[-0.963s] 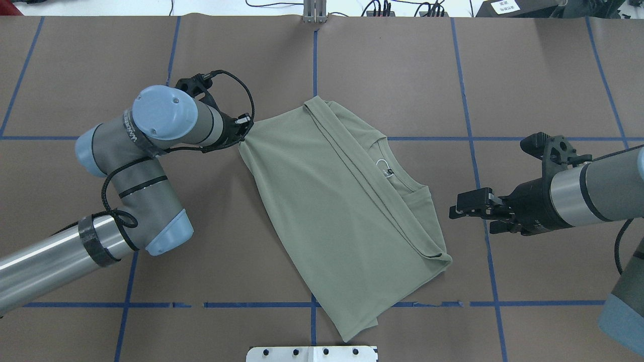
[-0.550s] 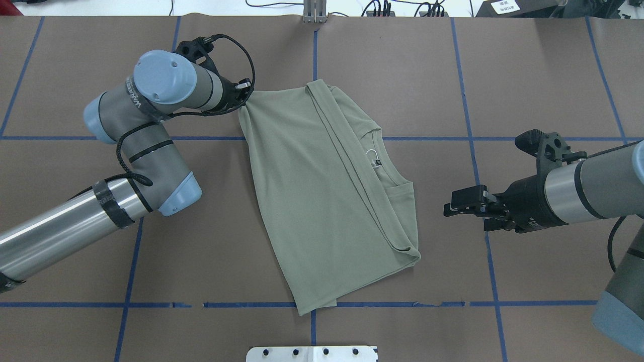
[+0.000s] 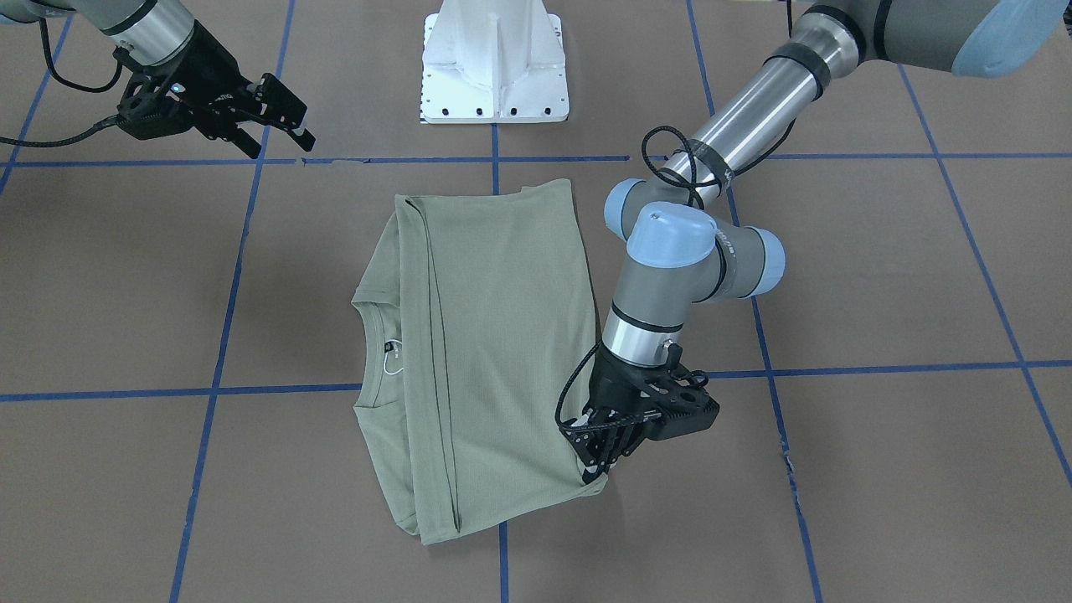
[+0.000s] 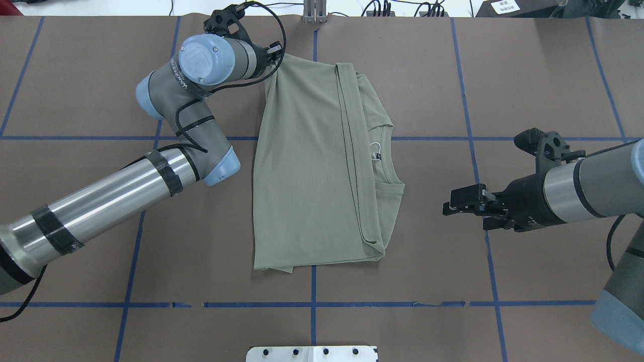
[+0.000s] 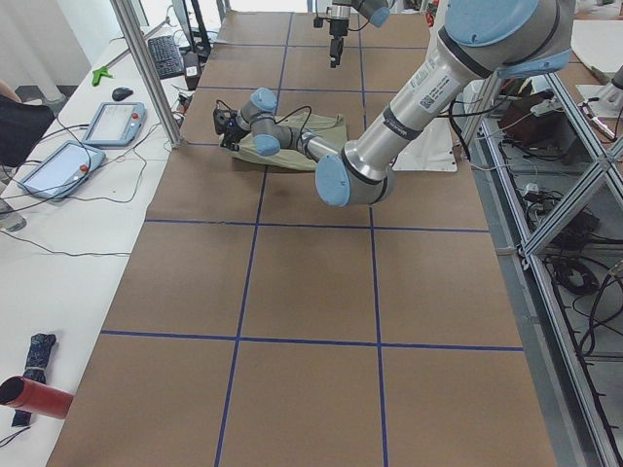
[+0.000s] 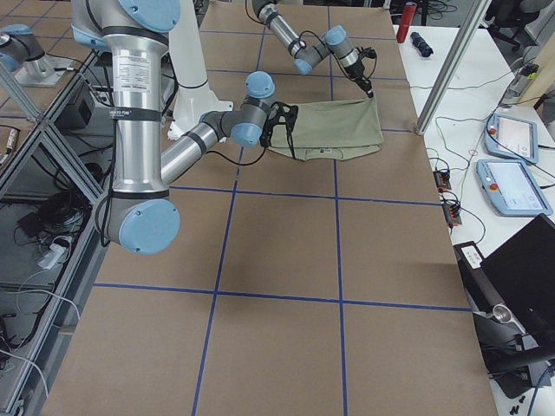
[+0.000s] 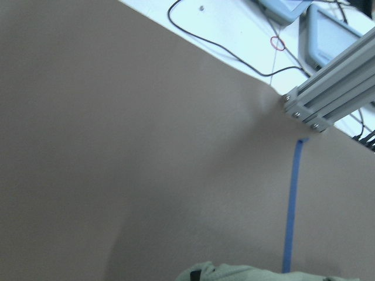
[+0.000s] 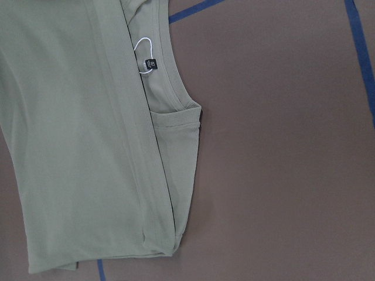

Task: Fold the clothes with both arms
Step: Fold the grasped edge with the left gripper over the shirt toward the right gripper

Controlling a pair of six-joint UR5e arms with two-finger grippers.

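The pale sage-green shirt (image 4: 307, 166) lies folded lengthwise on the brown table, its collar (image 4: 386, 151) and black neck label (image 4: 375, 156) facing the right arm. My left gripper (image 4: 274, 55) is shut on the shirt's far left corner near the table's far edge; it also shows in the front view (image 3: 599, 465). The left wrist view shows only a scrap of green fabric (image 7: 234, 273). My right gripper (image 4: 448, 207) is open and empty, well to the right of the shirt; it also shows in the front view (image 3: 285, 126). The right wrist view shows the shirt (image 8: 70, 146) and label (image 8: 150, 63).
Blue tape lines (image 4: 468, 100) grid the brown table. The white pedestal base (image 3: 494, 67) stands at the near middle edge. An aluminium post (image 4: 314, 11) and cables sit at the far edge. Tablets (image 5: 112, 122) lie on a side desk.
My left gripper has pulled the shirt corner toward the far edge and rightward. The shirt has turned from slanted to square with the tape grid. The right gripper has hardly moved.
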